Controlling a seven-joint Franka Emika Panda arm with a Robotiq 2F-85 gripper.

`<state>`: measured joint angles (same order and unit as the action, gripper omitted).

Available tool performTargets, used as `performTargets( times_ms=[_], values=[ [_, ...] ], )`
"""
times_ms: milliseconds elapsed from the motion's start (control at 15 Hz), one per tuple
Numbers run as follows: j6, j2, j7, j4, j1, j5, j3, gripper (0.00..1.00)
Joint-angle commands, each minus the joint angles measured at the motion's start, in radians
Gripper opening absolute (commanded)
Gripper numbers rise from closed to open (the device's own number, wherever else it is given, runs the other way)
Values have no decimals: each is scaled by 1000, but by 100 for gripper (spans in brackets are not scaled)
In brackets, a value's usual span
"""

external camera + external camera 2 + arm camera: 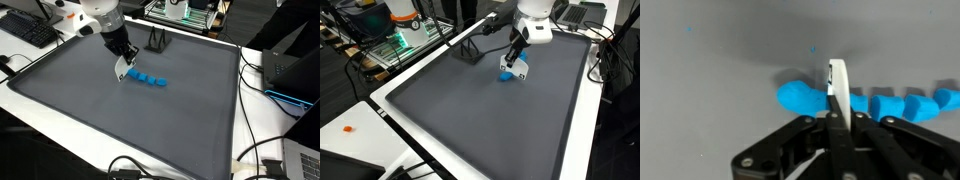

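The white desk point(40, 105) carries a wide gray mat point(130, 125). Over its far part hangs the end effector point(122, 72), fingers closed on a thin white piece, just beside a row of blue blocks point(150, 80). A black stand point(157, 40) sits behind, apart.

The mat point(130, 125) is plain dark grey, unpatterned, rimmed by a white table point(365, 115). On the mat lies a row of bright blue blocks point(152, 80). Above the mat the gripper point(126, 60) is black and holds a flat white piece point(838, 85). At the mat's far edge, a black stand point(157, 40).
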<state>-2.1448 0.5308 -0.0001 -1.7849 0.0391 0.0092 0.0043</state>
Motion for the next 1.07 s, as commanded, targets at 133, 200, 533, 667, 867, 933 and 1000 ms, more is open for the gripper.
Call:
performTargets(
  times_ms=[133, 200, 533, 667, 867, 933, 1000],
  values=[
    [-15, 43, -15, -13, -10, 10, 16, 1],
    [-15, 46, -15, -13, -10, 10, 17, 1],
    [-15, 47, -31, -11, -17, 36, 32, 1],
    [-17, 44, -38, -12, -21, 55, 41, 1],
    [-14, 39, -41, -14, -19, 59, 44, 1],
    [-12, 36, -39, -15, -18, 53, 40, 1],
    [-9, 33, -32, -16, -14, 42, 35, 1]
  ],
)
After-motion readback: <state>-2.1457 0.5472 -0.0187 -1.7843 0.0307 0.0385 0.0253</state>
